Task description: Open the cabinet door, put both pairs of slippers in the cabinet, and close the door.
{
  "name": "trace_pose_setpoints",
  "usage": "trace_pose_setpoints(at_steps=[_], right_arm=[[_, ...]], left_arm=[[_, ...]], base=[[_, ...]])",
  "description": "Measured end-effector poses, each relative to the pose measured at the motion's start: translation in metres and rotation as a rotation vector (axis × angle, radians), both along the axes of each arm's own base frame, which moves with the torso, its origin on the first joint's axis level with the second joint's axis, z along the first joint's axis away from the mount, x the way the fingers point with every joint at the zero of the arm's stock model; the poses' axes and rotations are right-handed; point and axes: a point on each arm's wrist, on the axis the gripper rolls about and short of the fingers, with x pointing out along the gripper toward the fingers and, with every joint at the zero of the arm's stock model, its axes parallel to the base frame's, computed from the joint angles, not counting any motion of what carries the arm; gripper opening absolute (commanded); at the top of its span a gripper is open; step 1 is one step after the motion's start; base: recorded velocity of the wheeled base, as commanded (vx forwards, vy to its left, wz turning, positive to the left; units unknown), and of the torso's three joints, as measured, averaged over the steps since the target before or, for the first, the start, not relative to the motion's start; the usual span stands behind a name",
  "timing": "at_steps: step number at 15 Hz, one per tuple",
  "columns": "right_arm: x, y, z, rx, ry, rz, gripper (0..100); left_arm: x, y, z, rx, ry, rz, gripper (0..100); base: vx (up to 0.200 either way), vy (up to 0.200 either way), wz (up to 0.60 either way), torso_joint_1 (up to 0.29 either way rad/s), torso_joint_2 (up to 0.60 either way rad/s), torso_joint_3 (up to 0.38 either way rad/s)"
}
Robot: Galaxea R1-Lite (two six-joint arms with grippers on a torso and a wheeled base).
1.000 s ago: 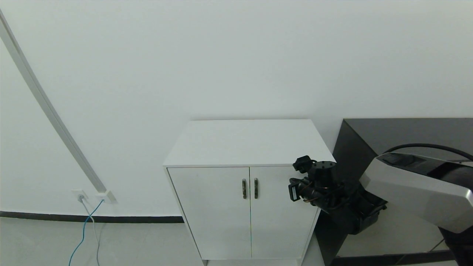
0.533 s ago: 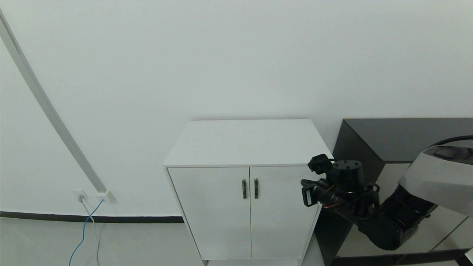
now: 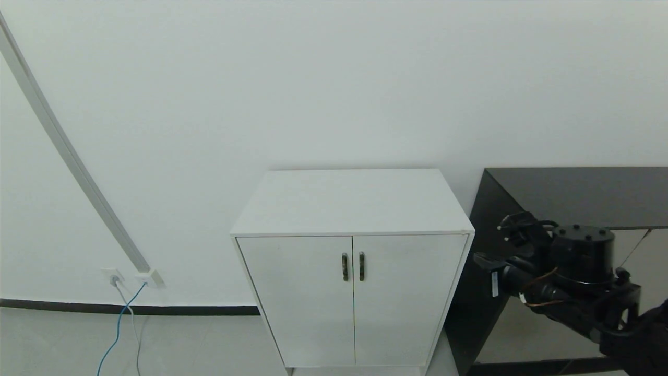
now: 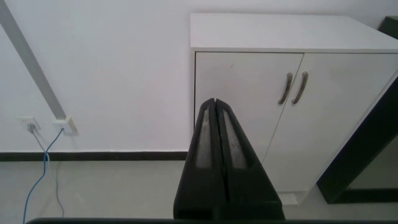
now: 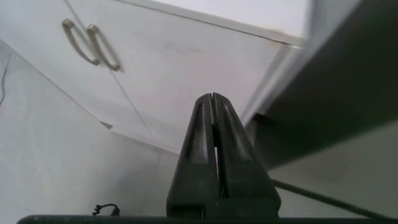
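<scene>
Head view, shut cabinet (against wall), dark cabinet beside

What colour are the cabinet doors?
Plain white, no pattern. The doors show best in the head view.

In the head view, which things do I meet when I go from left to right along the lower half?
Wall socket → left door → left handle → right handle → right door → black cabinet.

Beside the cabinet, the right arm is black. Its round cap carries screws; thin wires loop below.
</scene>
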Motion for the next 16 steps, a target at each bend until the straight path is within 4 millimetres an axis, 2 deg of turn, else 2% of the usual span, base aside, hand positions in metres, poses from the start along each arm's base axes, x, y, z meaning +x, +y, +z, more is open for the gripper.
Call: trace_pose_setpoints(at_steps=[3, 8, 16], right_arm=[[-0.031, -0.025, 0.012, 0.004, -0.021, -0.044, 0], [-0.079, -0.053, 0.018, 0.003, -0.021, -0.093, 0], [-0.145, -0.079, 0.022, -0.019, 0.06, -0.12, 0]], left_arm=[[0.0, 0.0, 0.0, -0.001, 0.0, 0.0, 0], [0.0, 0.0, 0.0, -0.001, 0.0, 0.0, 0], [0.0, 0.0, 0.0, -0.001, 0.0, 0.001, 0]], base=[[0.0, 0.0, 0.0, 0.0, 0.0, 0.0], [0.0, 0.0, 0.0, 0.0, 0.0, 0.0], [0.0, 0.0, 0.0, 0.0, 0.0, 0.0]])
